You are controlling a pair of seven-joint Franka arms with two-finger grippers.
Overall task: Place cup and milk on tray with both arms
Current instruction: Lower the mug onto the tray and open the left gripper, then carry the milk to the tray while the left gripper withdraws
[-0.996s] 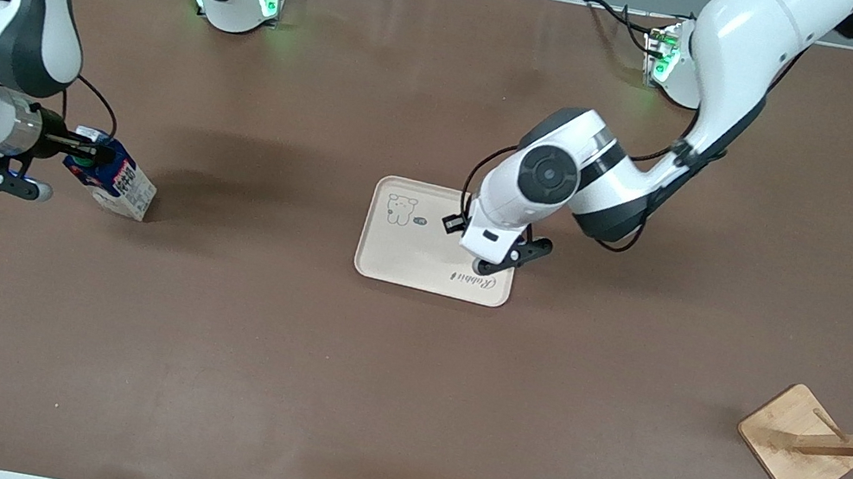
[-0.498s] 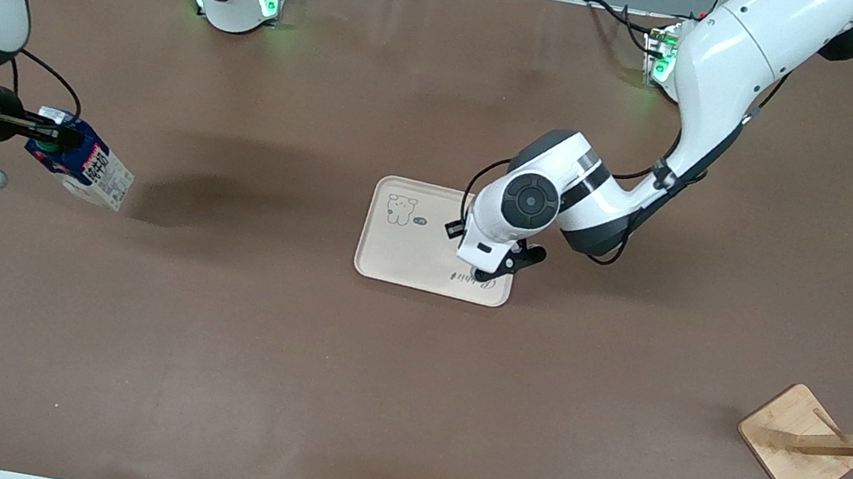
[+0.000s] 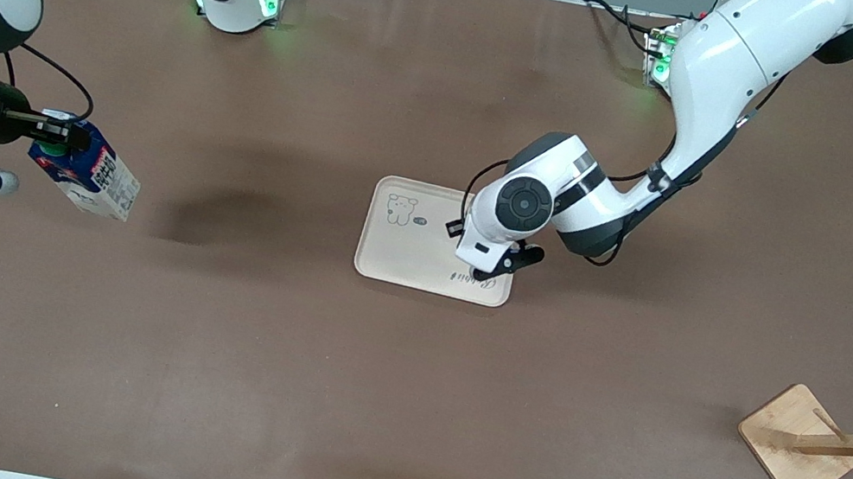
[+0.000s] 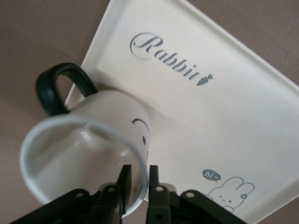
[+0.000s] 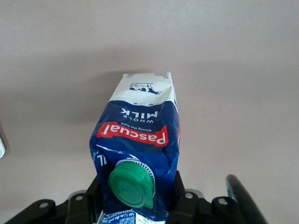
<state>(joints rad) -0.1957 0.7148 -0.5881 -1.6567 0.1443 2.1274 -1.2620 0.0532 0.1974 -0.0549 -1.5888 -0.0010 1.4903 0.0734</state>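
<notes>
Right gripper (image 5: 135, 196) clamped on milk (image 5: 138, 154), held over bare brown table (image 5: 233, 70).
Green cap (image 5: 131, 185) faces camera; red "Pascual" band, "WHOLE MILK" text and cow drawing show on carton; fingers grip its top sides.

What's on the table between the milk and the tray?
Nothing. In the front view, only bare brown table and a shadow lie between the milk and the tray.

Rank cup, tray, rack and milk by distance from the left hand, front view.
1. cup: its rim loose between the left hand's opening fingers.
2. tray: right under that hand.
3. rack: at the left arm's end, nearer the camera.
4. milk: held by the right hand, over the right arm's end.
</notes>
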